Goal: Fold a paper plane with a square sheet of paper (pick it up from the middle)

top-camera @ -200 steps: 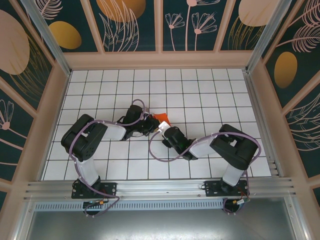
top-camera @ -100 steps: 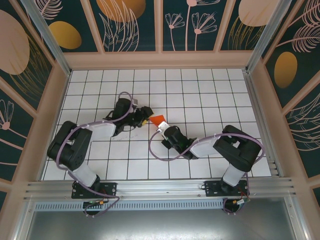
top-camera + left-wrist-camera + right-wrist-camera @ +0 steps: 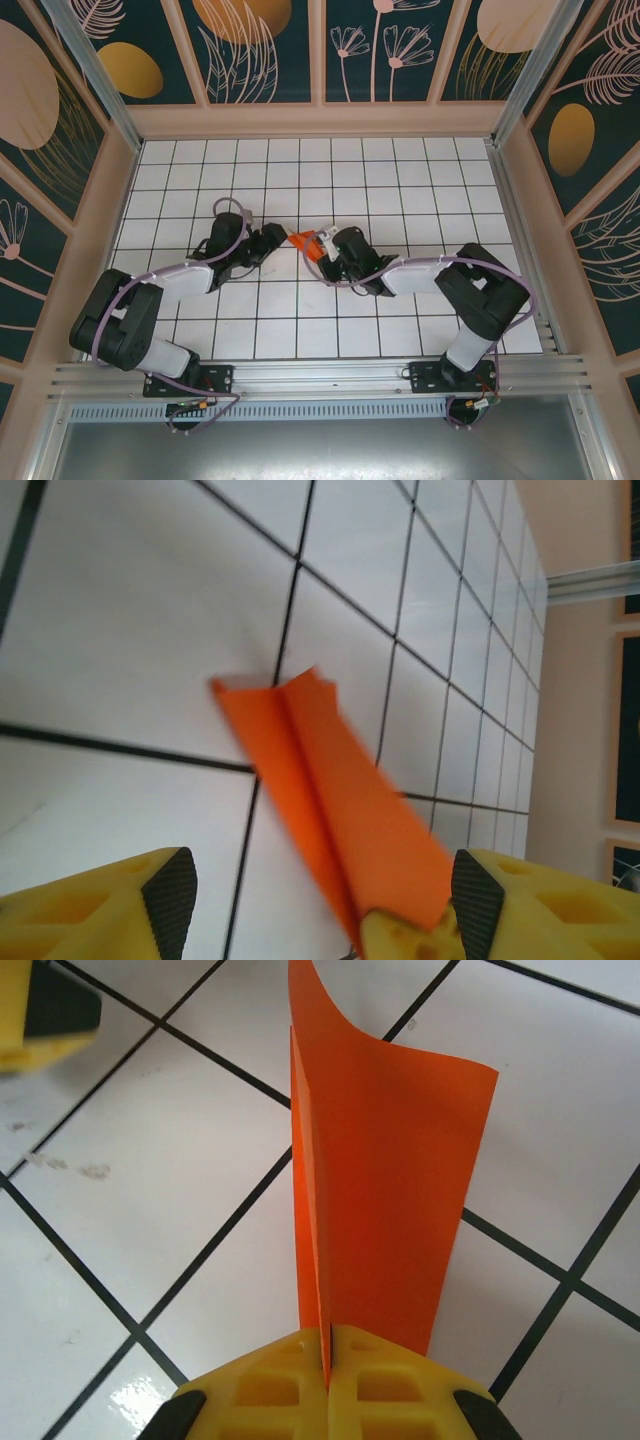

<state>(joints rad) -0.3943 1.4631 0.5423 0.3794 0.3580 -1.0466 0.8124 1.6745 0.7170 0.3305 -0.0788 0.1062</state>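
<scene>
The square sheet of paper [image 3: 299, 239] is bright orange-red and folded along a centre crease into a narrow strip. My right gripper [image 3: 327, 1345] is shut on one end of it [image 3: 385, 1180]; the folded layers stand on edge and run away from the jaws, with the far corner curling. In the top view the right gripper [image 3: 319, 246] sits just right of the paper. My left gripper [image 3: 272, 240] is open just left of it. Its dark pads [image 3: 170, 895] stand wide apart, with the paper [image 3: 320, 760] seen between them.
The floor is a white table of grid tiles [image 3: 400, 190] with black lines. Patterned walls close in the back and both sides. A metal rail [image 3: 320, 378] runs along the near edge. One left finger [image 3: 45, 1015] shows at the top left of the right wrist view.
The left arm has drawn back to the left and its gripper has come away from the paper. The right gripper has carried the folded paper up and slightly left.
</scene>
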